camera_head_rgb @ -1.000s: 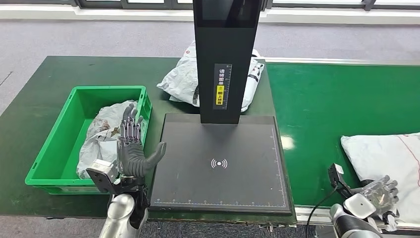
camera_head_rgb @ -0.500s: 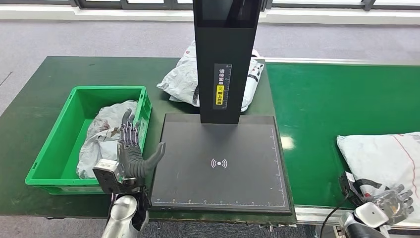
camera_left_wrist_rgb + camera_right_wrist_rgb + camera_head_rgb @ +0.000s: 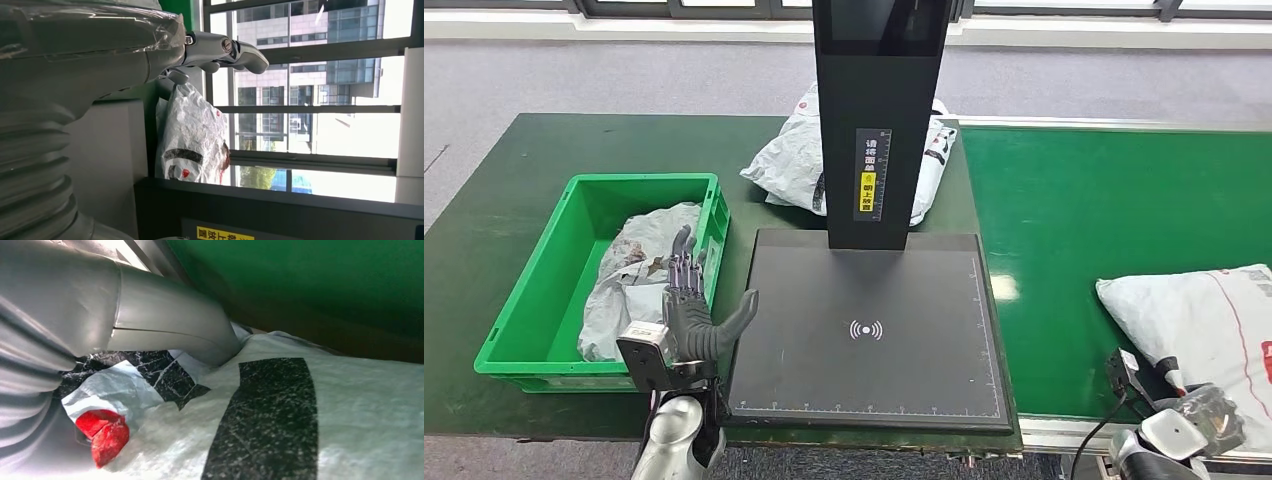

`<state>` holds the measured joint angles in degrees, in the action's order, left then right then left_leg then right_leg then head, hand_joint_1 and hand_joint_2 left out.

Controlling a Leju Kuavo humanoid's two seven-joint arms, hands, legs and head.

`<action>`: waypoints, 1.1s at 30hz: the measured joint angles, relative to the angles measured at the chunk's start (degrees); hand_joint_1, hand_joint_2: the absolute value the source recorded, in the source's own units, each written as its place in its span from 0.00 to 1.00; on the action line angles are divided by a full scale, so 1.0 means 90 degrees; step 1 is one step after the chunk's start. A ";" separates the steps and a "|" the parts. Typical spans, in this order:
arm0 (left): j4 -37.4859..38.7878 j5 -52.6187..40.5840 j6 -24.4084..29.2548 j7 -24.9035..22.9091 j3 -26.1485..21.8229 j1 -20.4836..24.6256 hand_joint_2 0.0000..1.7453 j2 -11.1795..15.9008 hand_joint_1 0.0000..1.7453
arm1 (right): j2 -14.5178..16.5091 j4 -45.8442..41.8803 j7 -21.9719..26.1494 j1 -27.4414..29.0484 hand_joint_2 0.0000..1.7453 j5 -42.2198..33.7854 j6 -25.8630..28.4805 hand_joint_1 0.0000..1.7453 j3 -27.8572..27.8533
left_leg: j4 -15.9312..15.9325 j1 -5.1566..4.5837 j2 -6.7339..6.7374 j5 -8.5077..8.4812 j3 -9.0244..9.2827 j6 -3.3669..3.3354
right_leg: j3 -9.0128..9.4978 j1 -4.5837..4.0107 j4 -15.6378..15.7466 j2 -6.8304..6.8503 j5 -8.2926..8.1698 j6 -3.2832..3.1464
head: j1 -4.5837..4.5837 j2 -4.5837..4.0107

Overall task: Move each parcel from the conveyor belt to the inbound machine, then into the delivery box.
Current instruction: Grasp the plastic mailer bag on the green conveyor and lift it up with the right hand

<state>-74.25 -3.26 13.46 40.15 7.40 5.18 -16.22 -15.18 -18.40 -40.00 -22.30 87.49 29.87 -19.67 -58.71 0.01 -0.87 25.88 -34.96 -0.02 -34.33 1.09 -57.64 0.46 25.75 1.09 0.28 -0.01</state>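
Since the earlier head-view pictures the white parcel (image 3: 1199,325) has ridden along the conveyor belt (image 3: 1064,210) toward 9 o'clock, more of it now in sight, while the right hand (image 3: 1209,418) has sunk toward the 5 o'clock corner and the left hand (image 3: 689,305) has drawn back a little toward 6 o'clock.

At 9 o'clock the green delivery box (image 3: 534,300) sits on the dark table (image 3: 484,190) with a crumpled grey parcel (image 3: 629,275) inside. The left hand stands upright at the box's near corner, palm facing the inbound machine (image 3: 869,325), fingers straight and apart, thumb out over the machine's plate edge, holding nothing. The silver forearm rises from 6 o'clock.

At 12 o'clock another white bag (image 3: 799,160) lies behind the machine's black post (image 3: 879,120).

At 4 o'clock the white parcel lies on the belt. The right hand rests at its near edge; in the right wrist view the thumb (image 3: 165,325) presses on the parcel's printed plastic (image 3: 280,425), but whether the fingers grip it cannot be told.
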 joint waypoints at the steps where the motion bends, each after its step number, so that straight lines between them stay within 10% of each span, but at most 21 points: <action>1: 0.0014 -0.0002 0.0038 0.0000 -0.0002 0.0001 1.00 0.0000 0.00 | 0.0019 -0.0001 0.0001 -0.0003 1.00 0.0000 0.0013 1.00 0.0000 | 0.0000 0.0000 0.0000 0.0000 -0.0001 0.0000 | 0.0000 0.0000 0.0000 0.0000 0.0000 0.0000 | 0.0000 0.0000; 22: 0.0231 -0.0065 0.0285 0.0000 -0.0036 0.0015 1.00 0.0000 0.00 | 0.0678 -0.0330 0.0135 -0.0081 1.00 0.0000 0.0322 1.00 0.0165 | 0.0000 0.0001 0.0001 -0.0001 0.0000 0.0001 | 0.0000 -0.0001 -0.0001 -0.0002 0.0000 0.0000 | 0.0000 0.0001; 33: 0.0243 -0.0199 0.0443 0.0000 -0.0129 -0.0005 1.00 -0.0002 0.00 | 0.1581 -0.1327 0.3286 -0.0104 1.00 -0.0252 0.0749 1.00 0.0145 | 0.0005 0.0013 0.0013 -0.0007 0.0003 0.0012 | -0.0005 -0.0011 -0.0007 -0.0017 -0.0002 -0.0003 | 0.0000 -0.0001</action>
<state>-72.07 -5.05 17.45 40.15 6.24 5.14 -16.23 -0.95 -30.35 -10.42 -23.23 85.23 36.61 -18.37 -58.67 0.13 -0.75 25.82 -34.94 0.09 -34.38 0.99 -57.70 0.30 25.74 1.06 0.28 -0.01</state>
